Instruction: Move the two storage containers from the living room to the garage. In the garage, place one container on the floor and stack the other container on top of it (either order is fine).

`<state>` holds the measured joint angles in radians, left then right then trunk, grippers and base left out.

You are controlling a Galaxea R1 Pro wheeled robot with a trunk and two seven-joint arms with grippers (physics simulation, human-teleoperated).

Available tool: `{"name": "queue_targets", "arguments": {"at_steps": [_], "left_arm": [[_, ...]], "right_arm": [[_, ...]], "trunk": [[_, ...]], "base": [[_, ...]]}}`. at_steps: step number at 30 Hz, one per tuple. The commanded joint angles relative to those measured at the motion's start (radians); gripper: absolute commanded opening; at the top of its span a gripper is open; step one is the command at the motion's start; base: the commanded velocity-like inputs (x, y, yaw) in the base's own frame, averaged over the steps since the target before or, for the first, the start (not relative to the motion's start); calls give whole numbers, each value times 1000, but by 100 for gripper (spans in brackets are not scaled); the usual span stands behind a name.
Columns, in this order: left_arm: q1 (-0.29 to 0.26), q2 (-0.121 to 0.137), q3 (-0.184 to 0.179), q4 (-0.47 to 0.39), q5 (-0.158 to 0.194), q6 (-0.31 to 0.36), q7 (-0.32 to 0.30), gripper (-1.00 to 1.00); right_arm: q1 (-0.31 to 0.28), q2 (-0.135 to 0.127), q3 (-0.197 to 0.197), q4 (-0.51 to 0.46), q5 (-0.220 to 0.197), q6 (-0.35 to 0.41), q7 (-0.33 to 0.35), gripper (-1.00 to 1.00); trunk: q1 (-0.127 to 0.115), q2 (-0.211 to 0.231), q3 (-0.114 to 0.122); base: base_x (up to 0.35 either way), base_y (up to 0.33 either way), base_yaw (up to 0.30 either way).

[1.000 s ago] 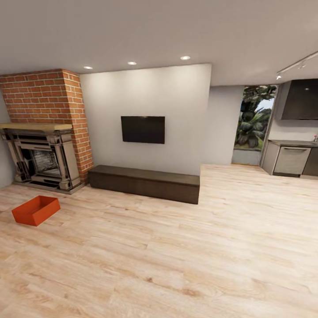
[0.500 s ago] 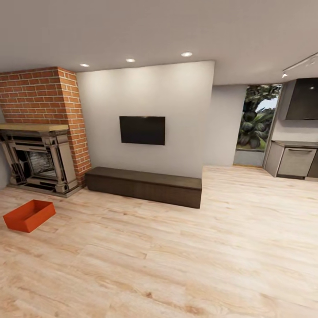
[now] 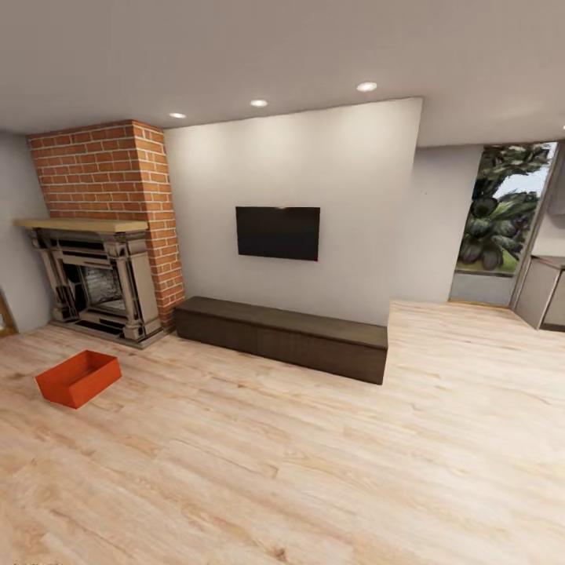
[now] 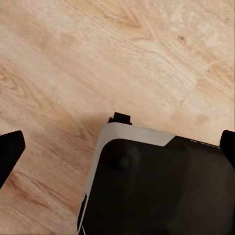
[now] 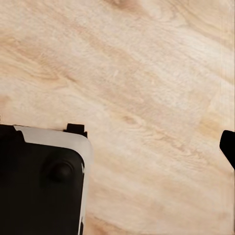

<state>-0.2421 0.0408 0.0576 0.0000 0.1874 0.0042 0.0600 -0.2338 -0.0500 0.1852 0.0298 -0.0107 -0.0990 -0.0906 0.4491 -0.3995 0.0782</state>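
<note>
One orange-red storage container [image 3: 78, 378] lies open-topped on the light wood-plank floor [image 3: 314, 471] of the living room, in front of the fireplace [image 3: 98, 286], at the left of the head view. In the left wrist view my left gripper [image 4: 117, 147] hangs open over the planks, its dark fingertips [image 4: 10, 152] far apart at the frame's edges, nothing between them. My right gripper [image 5: 117, 147] also looks open over bare planks, with one dark fingertip [image 5: 229, 147] at the frame's edge. Both are far from the container.
A brick chimney [image 3: 110, 169] rises above the fireplace. A long low dark bench [image 3: 282, 337] runs along the white wall under a wall TV [image 3: 278, 233]. A glass door with plants [image 3: 502, 220] and kitchen cabinets [image 3: 545, 294] stand at the right. My dark base [image 4: 161, 186] shows below the grippers.
The whole head view has shifted to the right, so the camera has turned left. The container lies where it was by the fireplace.
</note>
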Motion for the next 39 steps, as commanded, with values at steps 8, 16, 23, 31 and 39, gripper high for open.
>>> {"name": "queue_targets", "arguments": {"at_steps": [8, 16, 23, 31, 39], "left_arm": [[0, 0, 5, 0, 3, 0, 1, 100], [0, -1, 5, 0, 3, 0, 1, 100], [0, 0, 5, 0, 3, 0, 1, 100], [0, 0, 5, 0, 3, 0, 1, 100], [0, 0, 6, 0, 3, 0, 1, 100]], "right_arm": [[-1, 1, 7, 4, 0, -5, -2, 100], [-1, -2, 6, 3, 0, -5, -1, 100], [-1, -2, 6, 3, 0, -4, -1, 100], [-1, -1, 7, 2, -1, -7, -2, 100], [-1, -2, 6, 3, -2, -8, -3, 100]], "trunk": [[1, -1, 0], [1, -1, 0], [1, -1, 0], [1, -1, 0], [1, -1, 0]], "base": [[323, 0, 275], [323, 0, 55], [323, 0, 2], [323, 0, 19], [323, 0, 241]]}}
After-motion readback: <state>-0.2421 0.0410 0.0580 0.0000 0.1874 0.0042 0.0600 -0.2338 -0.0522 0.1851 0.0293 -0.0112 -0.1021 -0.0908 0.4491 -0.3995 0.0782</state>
